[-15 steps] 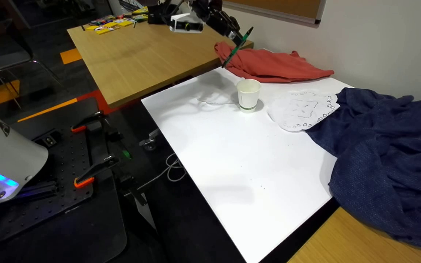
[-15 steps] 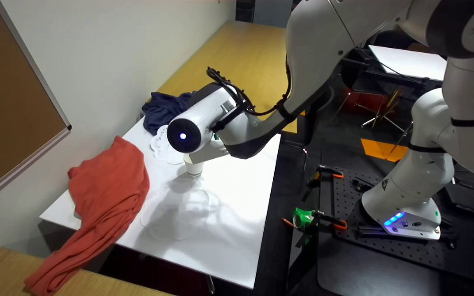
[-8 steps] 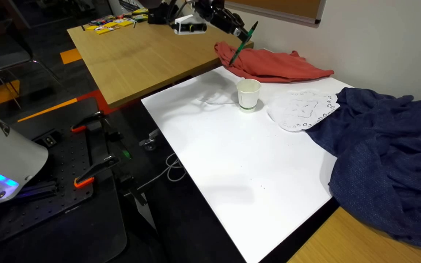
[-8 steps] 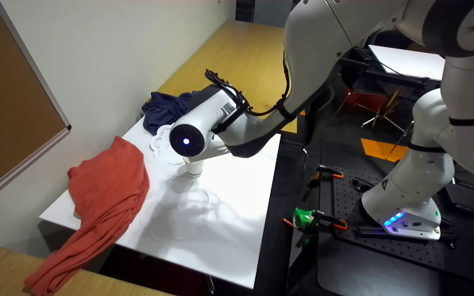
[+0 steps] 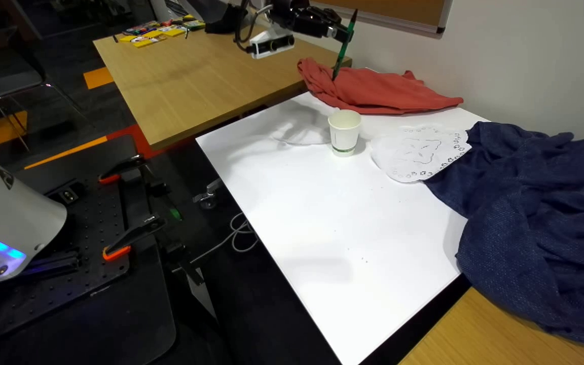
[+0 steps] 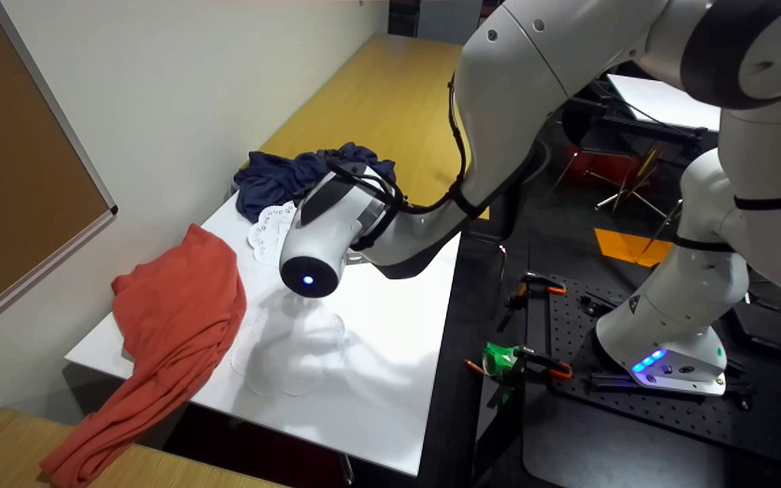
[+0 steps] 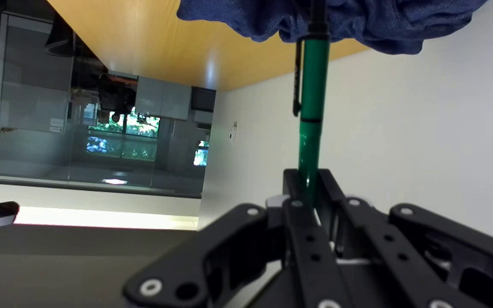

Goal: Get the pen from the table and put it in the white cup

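My gripper [image 5: 346, 33] is shut on the green pen [image 5: 342, 51] and holds it in the air. In the wrist view the fingertips [image 7: 308, 184] close on both sides of the pen [image 7: 313, 81], whose dark end points up in the picture. In an exterior view the pen is steep, slightly tilted, with its lower tip above the white cup [image 5: 344, 133] in the picture and apart from it. The cup stands upright on the white table [image 5: 332, 218], which also shows in an exterior view [image 6: 390, 339]. There the arm hides the cup, pen and gripper.
A red cloth [image 5: 373, 91] lies at the table's edge by the wall. A white patterned paper [image 5: 418, 152] lies beside the cup, partly against a dark blue cloth [image 5: 540, 228]. A tan wooden table [image 5: 211, 76] adjoins, with yellow boxes [image 5: 150, 38].
The pen has turned from a slant to nearly upright. In an exterior view gripper and pen have moved a little right and up. In an exterior view the wrist has dropped and now hides the cup.
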`<state>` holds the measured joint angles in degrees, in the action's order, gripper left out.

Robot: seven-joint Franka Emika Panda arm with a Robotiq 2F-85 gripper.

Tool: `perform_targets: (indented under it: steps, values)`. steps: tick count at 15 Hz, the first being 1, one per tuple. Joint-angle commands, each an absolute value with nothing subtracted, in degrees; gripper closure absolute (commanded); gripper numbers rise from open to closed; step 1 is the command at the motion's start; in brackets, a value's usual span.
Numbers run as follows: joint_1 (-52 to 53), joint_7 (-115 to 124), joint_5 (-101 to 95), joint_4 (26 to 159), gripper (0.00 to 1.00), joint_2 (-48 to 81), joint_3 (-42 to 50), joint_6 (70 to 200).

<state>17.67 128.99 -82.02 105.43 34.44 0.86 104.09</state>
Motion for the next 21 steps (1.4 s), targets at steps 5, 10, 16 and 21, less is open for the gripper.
perform_targets:
  steps: [5, 10, 16, 21]
  values:
    - [16.1, 137.6, -87.8, 99.0, 0.97, 42.9, -2.2, 97.2]
    - [15.7, 138.9, -88.4, 94.9, 0.97, 47.6, -2.5, 96.6]
    - [15.9, 138.0, -88.1, 90.1, 0.97, 52.4, -2.7, 96.8]
    - [15.9, 137.3, -87.9, 86.6, 0.97, 56.3, -2.7, 97.3]
